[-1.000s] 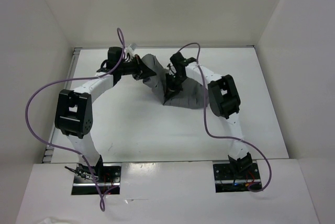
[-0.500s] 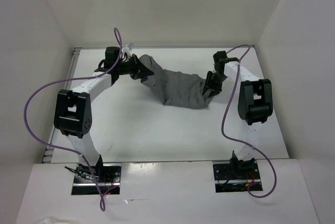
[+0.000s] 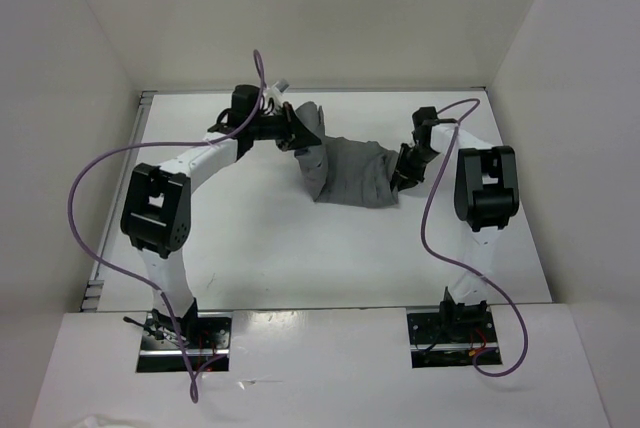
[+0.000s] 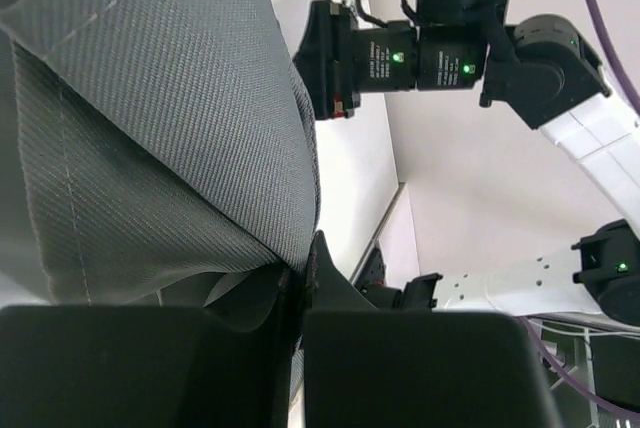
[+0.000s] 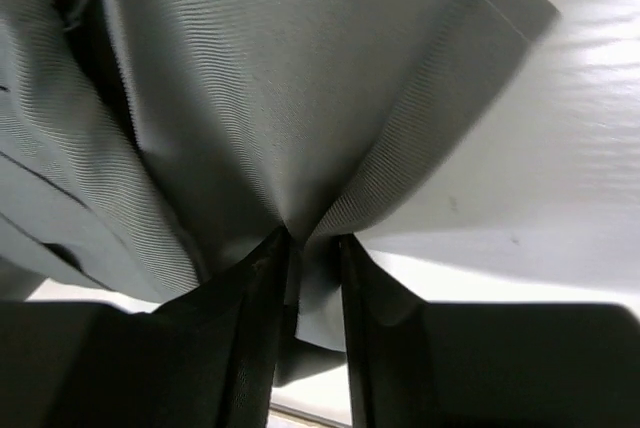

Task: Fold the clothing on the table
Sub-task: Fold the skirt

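Clothing (image 3: pixel 345 170) seen from above: at far middle of table (image 3: pixel 250 243), held between left gripper (image 3: pixel 299 136) and right gripper (image 3: pixel 401 174), probably to fold it. Left wrist: clamped tight on a gathered edge. Right wrist: pinching a fold.

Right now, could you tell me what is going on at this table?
Both arms are working on a grey garment lying crumpled toward the far side of the white table. The left gripper is clamped on its far left end, and the right gripper pinches a fold at its right edge. It is not neatly folded yet.
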Action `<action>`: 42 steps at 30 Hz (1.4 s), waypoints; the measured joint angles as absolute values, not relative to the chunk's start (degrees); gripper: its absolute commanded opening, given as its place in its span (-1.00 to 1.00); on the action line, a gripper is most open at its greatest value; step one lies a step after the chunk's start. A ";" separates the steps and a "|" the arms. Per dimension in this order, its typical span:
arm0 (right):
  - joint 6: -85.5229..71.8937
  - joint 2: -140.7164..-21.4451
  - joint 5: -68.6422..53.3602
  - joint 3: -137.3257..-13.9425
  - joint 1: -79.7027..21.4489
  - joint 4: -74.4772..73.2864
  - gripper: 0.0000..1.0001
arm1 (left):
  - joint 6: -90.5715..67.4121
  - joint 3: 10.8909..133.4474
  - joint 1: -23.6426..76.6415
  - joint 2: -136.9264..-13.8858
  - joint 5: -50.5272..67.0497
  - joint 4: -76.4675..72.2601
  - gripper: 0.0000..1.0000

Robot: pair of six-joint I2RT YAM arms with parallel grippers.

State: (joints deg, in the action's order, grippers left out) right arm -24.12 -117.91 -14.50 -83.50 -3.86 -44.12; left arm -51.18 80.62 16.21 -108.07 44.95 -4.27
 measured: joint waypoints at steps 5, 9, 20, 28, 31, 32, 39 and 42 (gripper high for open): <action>-24.40 -118.58 -17.85 -83.50 -4.16 -42.70 -0.49 | -51.20 83.44 19.00 -111.72 44.07 -4.23 -1.00; -24.51 -119.17 -19.88 -83.50 -5.10 -41.67 -0.55 | -51.24 86.06 20.82 -115.44 43.16 -4.03 -1.00; -24.60 -119.98 -23.38 -83.50 -7.09 -40.91 -0.57 | -51.72 96.88 26.89 -125.43 41.65 -1.67 -0.41; -24.62 -120.44 -24.69 -83.72 -7.11 -40.69 -0.59 | -55.94 102.69 30.79 -128.51 43.16 -1.34 0.58; -24.64 -120.44 -24.45 -83.72 -7.03 -40.71 -0.59 | -58.92 103.55 31.94 -128.77 44.75 -2.57 0.61; -24.67 -120.38 -24.21 -83.72 -6.70 -40.73 -0.55 | -59.64 103.81 32.12 -128.77 45.36 -3.07 0.61; -26.39 -110.98 -10.52 -82.78 -3.25 -45.28 -0.39 | -56.23 104.92 27.68 -121.95 43.27 2.68 0.63; -27.88 -101.62 -4.54 -82.89 -1.85 -46.87 -0.37 | -52.49 99.00 22.72 -111.79 39.59 3.46 0.63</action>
State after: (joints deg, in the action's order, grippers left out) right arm -27.88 -101.62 -4.54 -82.89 -1.85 -46.87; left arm -52.49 99.00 22.72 -111.79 39.59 3.46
